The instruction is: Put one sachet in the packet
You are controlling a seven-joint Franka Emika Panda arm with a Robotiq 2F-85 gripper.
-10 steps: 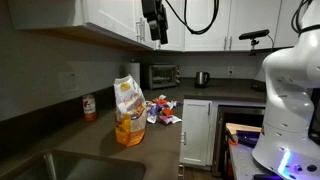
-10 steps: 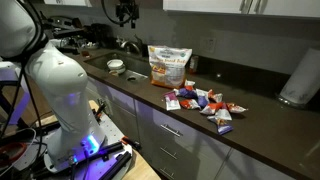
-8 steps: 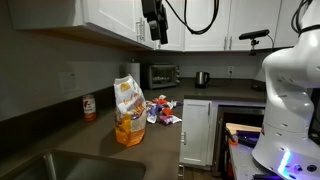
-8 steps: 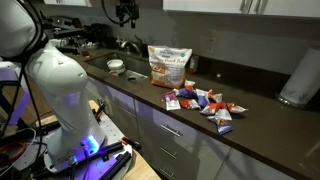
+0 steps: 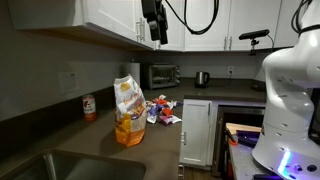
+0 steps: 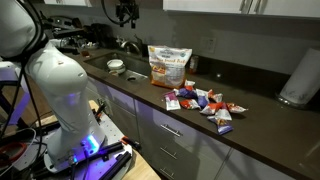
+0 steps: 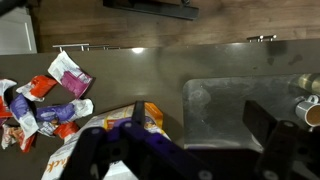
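In the wrist view the sachets [image 7: 45, 100] lie at the left on the counter [image 7: 200, 60], the packet [image 7: 140, 120] just beside them, and the sink [image 7: 230, 110] at the right. This view shows the jaws wide apart and empty. In an exterior view the gripper [image 5: 157, 36] hangs high above the packet.

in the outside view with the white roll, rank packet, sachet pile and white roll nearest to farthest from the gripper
From the gripper, held high at the upper left of this exterior view:
1. packet, standing on the counter, below and to the right of the gripper.
2. sachet pile, further right, near the front edge.
3. white roll, at the far right end.
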